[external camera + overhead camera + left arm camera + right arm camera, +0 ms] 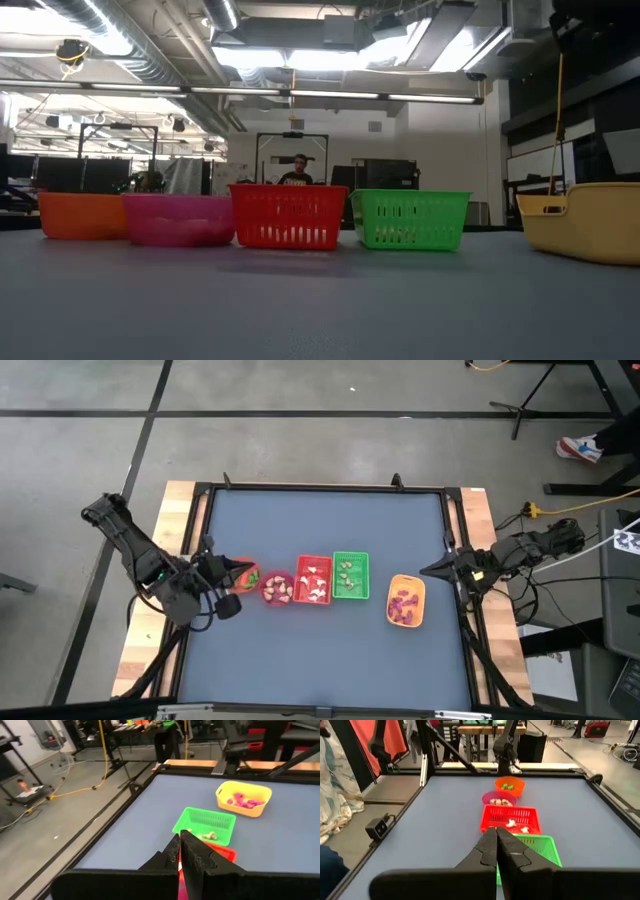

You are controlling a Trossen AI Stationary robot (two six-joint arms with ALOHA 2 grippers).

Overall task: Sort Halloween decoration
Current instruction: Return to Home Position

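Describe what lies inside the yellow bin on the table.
Inside the yellow bin lie several magenta-pink trinkets, clear in the high and left wrist views. The bin floor beneath them is only partly covered, and in the low view its wall hides the contents.

Magenta trinkets (403, 603) sit in a yellow bin (408, 577), white trinkets (314, 585) in a red basket (313, 559), on a blue-grey table (330, 660).

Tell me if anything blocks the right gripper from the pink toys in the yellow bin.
Nothing visible does: the shut right gripper points near the yellow bin's corner, and the pink toys lie uncovered inside.
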